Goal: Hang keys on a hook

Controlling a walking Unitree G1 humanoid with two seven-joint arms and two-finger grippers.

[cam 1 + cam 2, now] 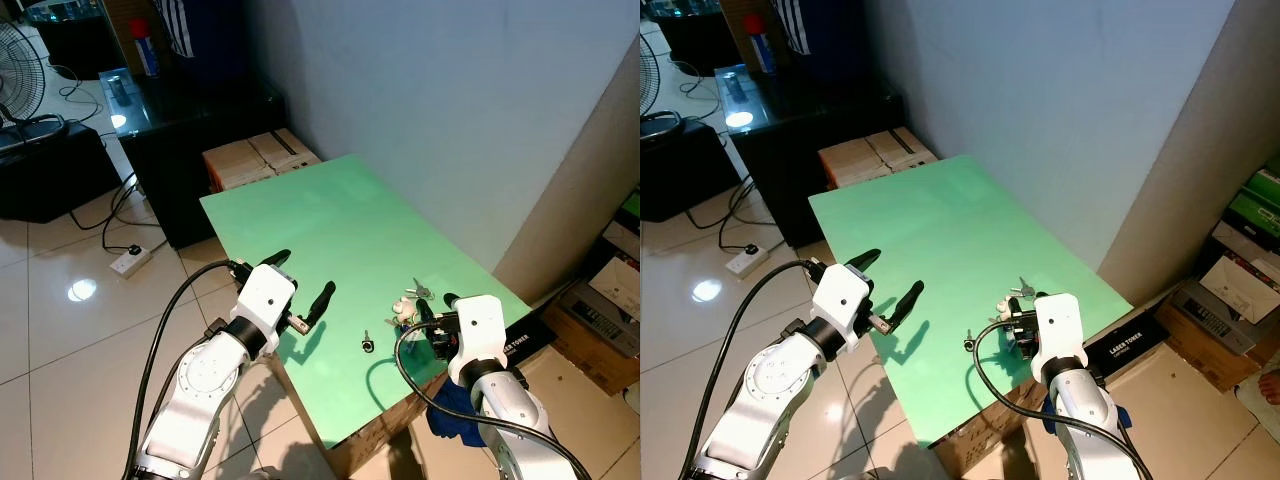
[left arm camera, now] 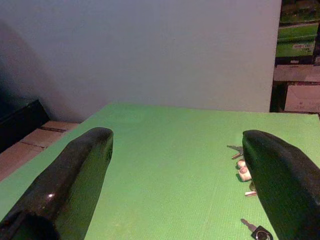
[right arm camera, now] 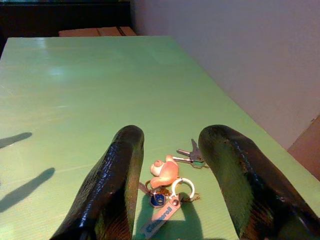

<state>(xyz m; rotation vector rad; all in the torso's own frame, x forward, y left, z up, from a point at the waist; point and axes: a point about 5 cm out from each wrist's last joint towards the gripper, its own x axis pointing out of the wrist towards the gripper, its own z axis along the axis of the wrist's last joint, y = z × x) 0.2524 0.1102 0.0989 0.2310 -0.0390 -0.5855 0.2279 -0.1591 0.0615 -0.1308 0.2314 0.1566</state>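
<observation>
Keys (image 3: 167,182) with a small figure charm lie on the green table (image 1: 330,215), near its right front corner. Right gripper (image 3: 172,150) hovers well above the keys, fingers apart, not touching. Left gripper (image 1: 303,282) hangs wide open left of the keys; a single dark key (image 1: 368,342) lies between.

Green table (image 1: 330,215), keys (image 1: 408,305) by right gripper (image 1: 432,312), black key (image 1: 368,342), left gripper (image 1: 300,280) fingers spread

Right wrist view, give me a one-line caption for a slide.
Right gripper open well above a key bunch with a pink charm, lying on the green tabletop.
</observation>
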